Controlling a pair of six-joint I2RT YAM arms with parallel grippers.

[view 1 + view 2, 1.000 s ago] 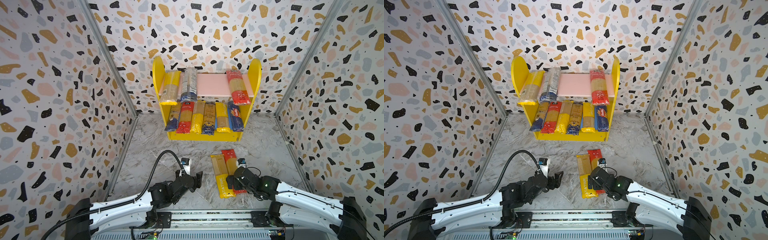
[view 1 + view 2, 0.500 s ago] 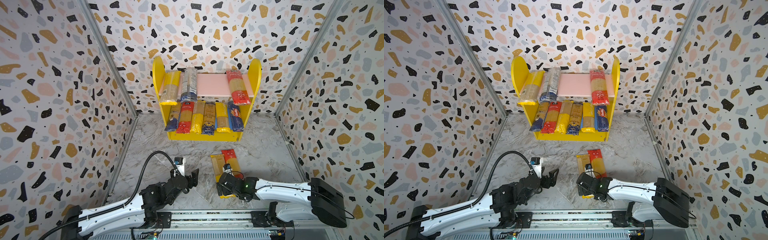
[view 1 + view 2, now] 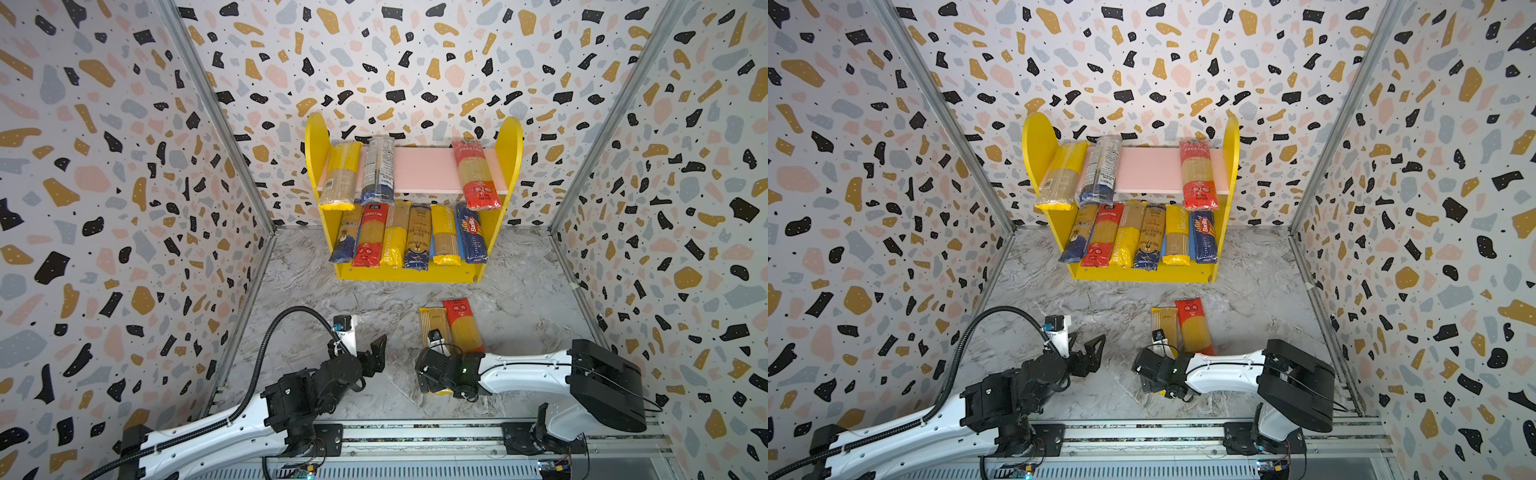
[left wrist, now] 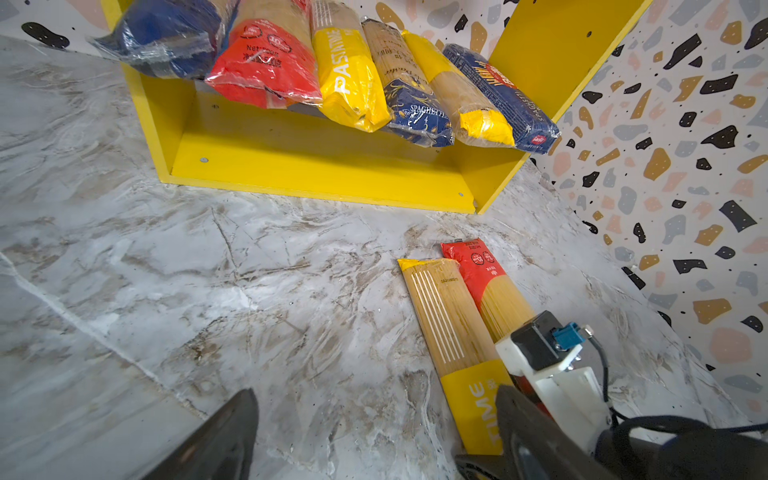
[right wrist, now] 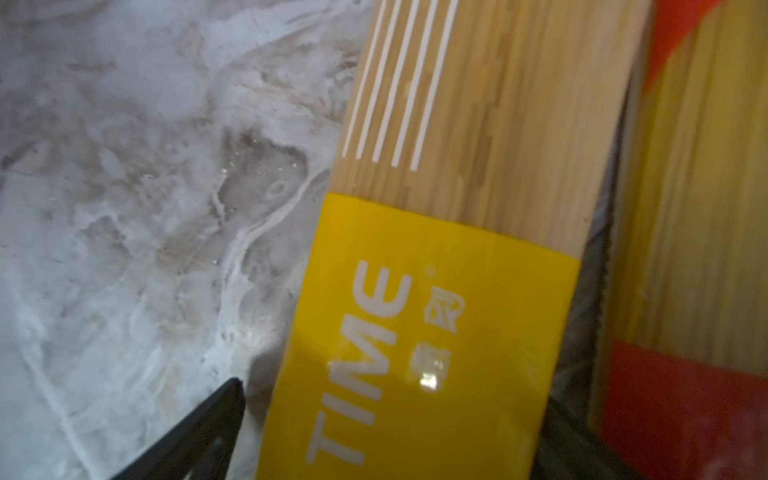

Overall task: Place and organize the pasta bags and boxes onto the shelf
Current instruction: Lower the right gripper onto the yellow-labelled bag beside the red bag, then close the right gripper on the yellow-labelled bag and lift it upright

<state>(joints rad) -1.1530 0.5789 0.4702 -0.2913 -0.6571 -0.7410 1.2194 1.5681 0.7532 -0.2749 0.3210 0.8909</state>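
Note:
The shelf [image 3: 316,137] [image 3: 1038,141] stands at the back wall with three pasta packs on its pink upper board and several on the lower one. On the floor lie a yellow-ended pack [image 3: 432,324] [image 3: 1165,322] [image 4: 444,320] [image 5: 457,208] and, against it, a red-ended pack [image 3: 463,324] [image 3: 1194,322] [image 4: 494,291] [image 5: 685,208]. My right gripper [image 3: 432,382] [image 3: 1154,378] [image 5: 395,399] is open, low over the yellow pack's near end, one finger on each side. My left gripper [image 3: 374,353] [image 3: 1088,349] [image 4: 376,395] is open over bare floor to the left.
Patterned walls close in the marble floor [image 3: 374,299] on three sides. A metal rail [image 3: 415,432] carrying both arm bases runs along the front. The pink upper board [image 3: 419,170] has a bare stretch in its middle.
My right gripper has moved left and toward the front, down onto the yellow pack's near end, its elbow drawing in to the left. The left gripper has drifted slightly left.

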